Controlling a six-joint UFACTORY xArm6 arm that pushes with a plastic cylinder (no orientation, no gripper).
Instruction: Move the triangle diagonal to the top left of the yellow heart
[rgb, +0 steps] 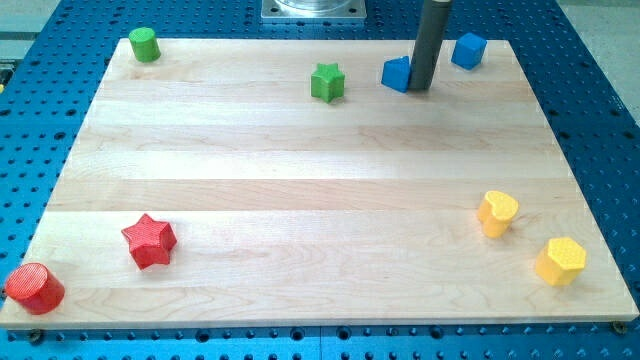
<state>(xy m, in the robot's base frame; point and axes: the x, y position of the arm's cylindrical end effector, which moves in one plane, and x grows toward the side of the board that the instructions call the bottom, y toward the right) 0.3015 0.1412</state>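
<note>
Item: blue triangular plastic block, upper middle-right of frame, near the far edge of the pale wooden desk. My tip rests against its right side; I carry no claw, only a rod, so nothing opens or shuts. Goal: yellow heart block, lower right. Bare desk lies between; blue cube behind me.

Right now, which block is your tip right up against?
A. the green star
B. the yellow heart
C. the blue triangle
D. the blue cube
C: my tip sits against the right side of the blue triangle near the view's top, while the green star, blue cube and yellow heart stand apart from it.
</note>
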